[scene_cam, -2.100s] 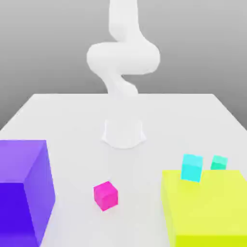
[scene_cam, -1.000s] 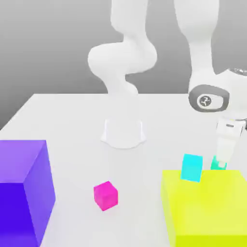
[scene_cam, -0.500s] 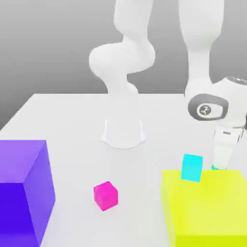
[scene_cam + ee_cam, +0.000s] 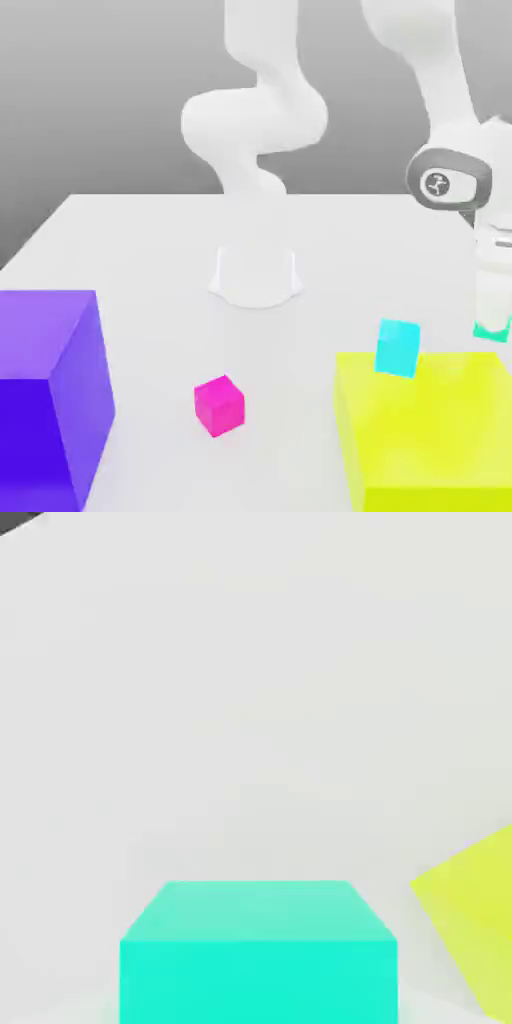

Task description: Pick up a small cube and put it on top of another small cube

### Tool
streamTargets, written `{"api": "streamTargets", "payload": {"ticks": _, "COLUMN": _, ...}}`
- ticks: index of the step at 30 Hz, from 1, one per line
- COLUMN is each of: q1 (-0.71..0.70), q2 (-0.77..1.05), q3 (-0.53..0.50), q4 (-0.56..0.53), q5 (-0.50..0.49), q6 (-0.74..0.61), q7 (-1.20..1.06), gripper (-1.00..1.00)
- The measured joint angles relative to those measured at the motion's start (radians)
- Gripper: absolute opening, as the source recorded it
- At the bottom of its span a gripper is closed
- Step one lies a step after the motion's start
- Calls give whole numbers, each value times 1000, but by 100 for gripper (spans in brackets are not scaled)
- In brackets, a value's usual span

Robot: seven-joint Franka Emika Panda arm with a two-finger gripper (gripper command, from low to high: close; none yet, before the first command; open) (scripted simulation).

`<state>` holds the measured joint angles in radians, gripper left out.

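The teal cube (image 4: pixel 491 331), mostly hidden behind the clenched gripper (image 4: pixel 492 322) grasping it, hangs above the white table (image 4: pixel 140 260) at the exterior view's right edge. The magenta cube (image 4: pixel 219 405) sits well apart, near a purple block (image 4: pixel 45 390) cut off by the frame. Grey backdrop behind.
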<state>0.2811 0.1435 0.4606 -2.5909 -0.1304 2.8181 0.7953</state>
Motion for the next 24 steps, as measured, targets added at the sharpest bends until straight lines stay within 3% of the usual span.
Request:
{"api": "streamTargets", "payload": {"ticks": 6, "q1": -186, "q2": -63, "q3": -193, "q4": -11, "q5": 20, "q6": -58, "q7": 148, "gripper": -100}}
{"api": "streamTargets", "payload": {"ticks": 10, "q1": -387, "q2": -177, "q3": -280, "q4": -122, "q5": 60, "q6": -99, "q7": 281, "gripper": -100}}
{"api": "streamTargets", "payload": {"ticks": 14, "q1": -479, "q2": -303, "q3": -356, "q4": -247, "q5": 144, "q6": -128, "q7": 374, "gripper": -100}}
{"api": "streamTargets", "payload": {"ticks": 21, "q1": -512, "q2": -134, "q3": -379, "q4": -278, "q5": 120, "q6": 61, "q7": 430, "gripper": -100}}
{"api": "streamTargets", "payload": {"ticks": 22, "q1": -511, "q2": -100, "q3": -383, "q4": -276, "q5": 110, "q6": 94, "q7": 437, "gripper": 100}}
{"api": "streamTargets", "payload": {"ticks": 24, "q1": -511, "q2": -100, "q3": -383, "q4": -276, "q5": 110, "q6": 94, "q7": 437, "gripper": 100}}
